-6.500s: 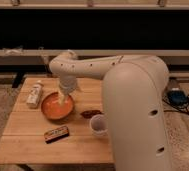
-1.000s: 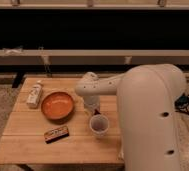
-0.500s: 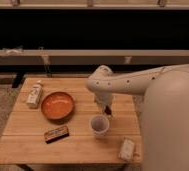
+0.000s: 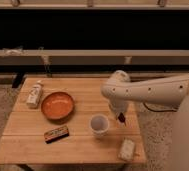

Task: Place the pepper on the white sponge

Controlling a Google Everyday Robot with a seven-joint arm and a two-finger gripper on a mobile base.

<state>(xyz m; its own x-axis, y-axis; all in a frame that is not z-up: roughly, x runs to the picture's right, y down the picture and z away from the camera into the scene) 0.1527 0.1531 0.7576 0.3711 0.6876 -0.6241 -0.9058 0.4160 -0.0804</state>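
Note:
My gripper (image 4: 120,115) hangs from the white arm over the right part of the wooden table (image 4: 78,145), just right of the white cup (image 4: 99,124). It is shut on the small dark red pepper (image 4: 121,119), which pokes out below the fingers, above the table surface. The white sponge (image 4: 127,149) lies near the table's front right corner, in front of the gripper and a little to its right, with a gap between them.
An orange bowl (image 4: 57,105) sits left of centre. A white bottle (image 4: 34,94) lies at the far left. A dark bar with orange marks (image 4: 56,133) lies in front of the bowl. The table's right edge is close to the gripper.
The arm has swung from the bowl across to the right side of the table, picking up the pepper from behind the cup on the way. The sponge now shows in full.

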